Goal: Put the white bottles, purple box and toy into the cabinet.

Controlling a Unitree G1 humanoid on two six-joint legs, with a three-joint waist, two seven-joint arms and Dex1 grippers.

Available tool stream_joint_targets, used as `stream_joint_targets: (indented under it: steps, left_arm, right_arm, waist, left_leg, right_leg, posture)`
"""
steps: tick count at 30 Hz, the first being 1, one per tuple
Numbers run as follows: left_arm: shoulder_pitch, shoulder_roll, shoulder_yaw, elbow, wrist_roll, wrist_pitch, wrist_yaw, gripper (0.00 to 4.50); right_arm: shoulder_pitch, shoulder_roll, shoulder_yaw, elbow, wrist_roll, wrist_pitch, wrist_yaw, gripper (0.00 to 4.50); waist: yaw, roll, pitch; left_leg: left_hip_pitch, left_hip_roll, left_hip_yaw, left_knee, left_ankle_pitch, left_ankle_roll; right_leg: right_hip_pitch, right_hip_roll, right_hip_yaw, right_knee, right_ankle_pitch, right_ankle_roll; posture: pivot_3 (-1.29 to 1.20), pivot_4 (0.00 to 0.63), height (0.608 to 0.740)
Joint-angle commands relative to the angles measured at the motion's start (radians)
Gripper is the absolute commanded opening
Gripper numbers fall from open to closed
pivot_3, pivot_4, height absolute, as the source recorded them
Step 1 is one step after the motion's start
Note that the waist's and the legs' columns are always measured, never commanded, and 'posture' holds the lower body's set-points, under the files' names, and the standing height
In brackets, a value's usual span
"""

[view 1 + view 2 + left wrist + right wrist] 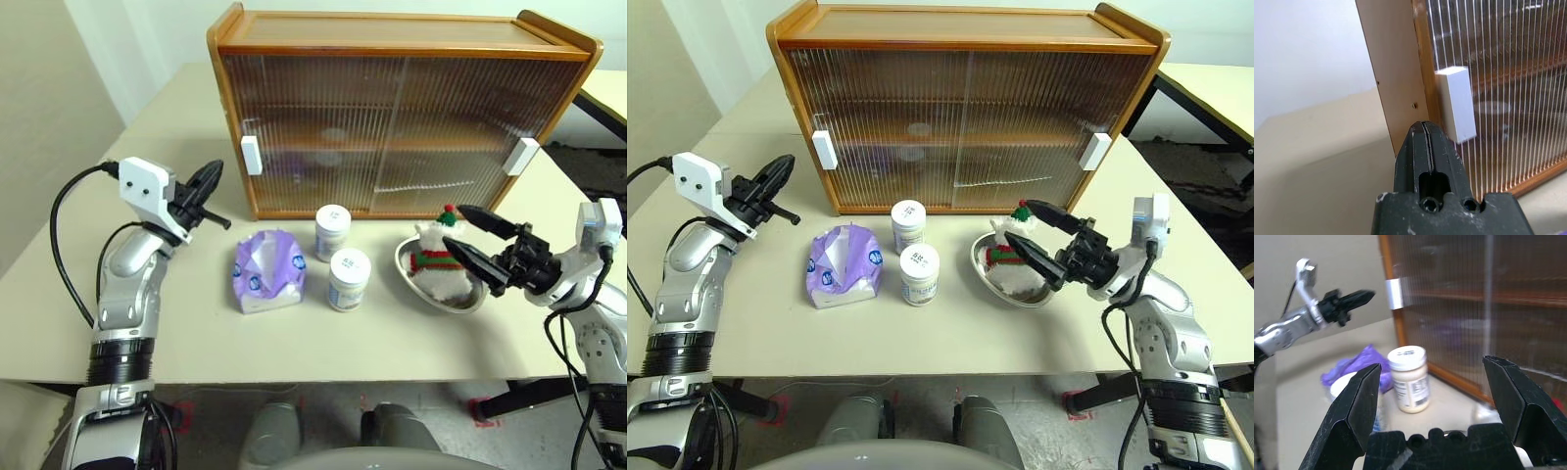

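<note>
Nothing stowed. Cabinet doors closed. Bottles, box, toy remain at its six o'clock. Left gripper pressed together, empty; right gripper spread.

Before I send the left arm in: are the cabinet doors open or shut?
Shut. Both ribbed doors cover the cabinet front, with the left handle and right handle at opposite outer edges.

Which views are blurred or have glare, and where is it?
Right wrist view: soft blur over the cabinet and jar. Left wrist view: bright streaks on the ribbed door, white handle sharp. Head views: even light, faint shadows under the tissue pack.
</note>
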Motion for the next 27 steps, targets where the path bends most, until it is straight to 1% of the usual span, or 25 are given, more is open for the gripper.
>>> stream_joint_targets:
  steps: [1, 12, 16, 27]
  left_arm:
    - [-0.025, 0.001, -0.026, 0.01, 0.016, 0.015, -0.002, 0.03]
    - [-0.128, -0.007, -0.05, 0.102, 0.027, 0.019, -0.006, 0.03]
    - [-0.129, -0.01, -0.084, 0.115, 0.048, 0.008, -0.031, 0.03]
    - [-0.139, -0.043, -0.104, 0.124, 0.047, 0.013, -0.024, 0.03]
  right_arm:
    - [0.0, 0.001, 0.019, -0.031, 0.004, 0.013, 0.005, 4.5]
    - [-0.003, 0.026, 0.026, -0.015, 0.001, -0.007, 0.003, 4.5]
    - [0.007, 0.035, 0.025, -0.006, -0.007, -0.024, 0.008, 4.5]
    - [-0.002, 0.048, 0.015, 0.001, -0.001, -0.025, -0.006, 4.5]
  waist:
    - [0.002, 0.0, 0.0]
    - [0.007, 0.0, 0.0]
    - [0.007, 0.0, 0.0]
    - [0.005, 0.0, 0.0]
  left_leg:
    - [0.0, 0.0, 0.0, 0.0, 0.0, 0.0]
    - [0.0, 0.0, 0.0, 0.0, 0.0, 0.0]
    - [0.0, 0.0, 0.0, 0.0, 0.0, 0.0]
    - [0.0, 0.0, 0.0, 0.001, 0.0, 0.0]
  right_leg:
    - [0.0, 0.0, 0.0, 0.0, 0.0, 0.0]
    - [0.0, 0.001, 0.0, 0.0, 0.0, 0.0]
    - [0.0, 0.001, 0.0, 0.0, 0.0, 0.0]
    - [0.0, 0.001, 0.0, 0.0, 0.0, 0.0]
  posture:
    - [0.17, 0.0, 0.74]
    - [0.15, 0.0, 0.74]
    - [0.14, 0.0, 0.74]
    - [0.13, 0.0, 0.74]
